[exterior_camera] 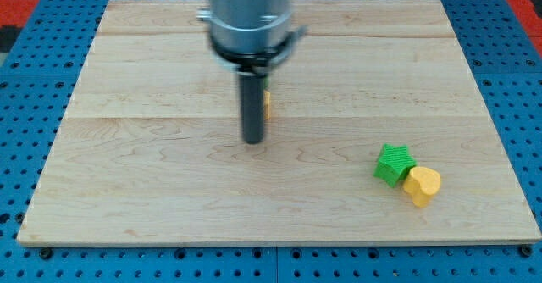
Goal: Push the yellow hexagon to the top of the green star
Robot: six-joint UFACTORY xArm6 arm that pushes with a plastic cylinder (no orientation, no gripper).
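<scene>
While my tip (252, 141) (a bare rod, no jaws to spread or pinch) moves in front of the half-hidden yellow hexagon (267, 105), I should circle to its left and push right; the green star (395, 163) lies well apart, touching a yellow heart (422, 185).

The dark rod is covering nearly all of a yellow block (267, 105), which is peeking out only as a thin sliver at the rod's right side, so its shape is staying unreadable. The grey arm housing (251, 12) is looking blurred and is being cut off by the view's top edge. The tabletop (169, 207) is losing part of its far edge behind that housing.
</scene>
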